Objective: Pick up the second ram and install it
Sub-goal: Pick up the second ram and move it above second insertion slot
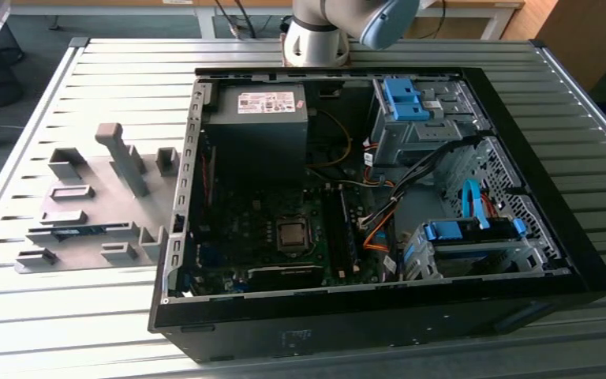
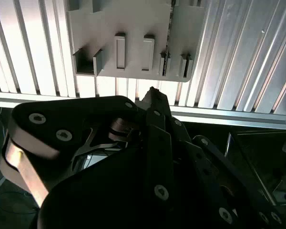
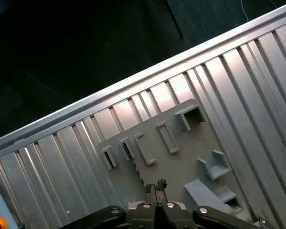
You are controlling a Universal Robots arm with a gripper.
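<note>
- Gripper (image 3: 155,185), fingers pressed together and empty, hangs above the grey holder plate (image 3: 181,167).
- In the exterior view, the ram (image 1: 76,230) lies slotted in that plate, at nine o'clock from the open case (image 1: 334,332).

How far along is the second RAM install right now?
Nothing looks done yet: the second ram lies in the grey holder plate beside the computer case. In hand: nothing; the gripper, shut, hangs above that plate. Left: both the pickup and the install.
</note>
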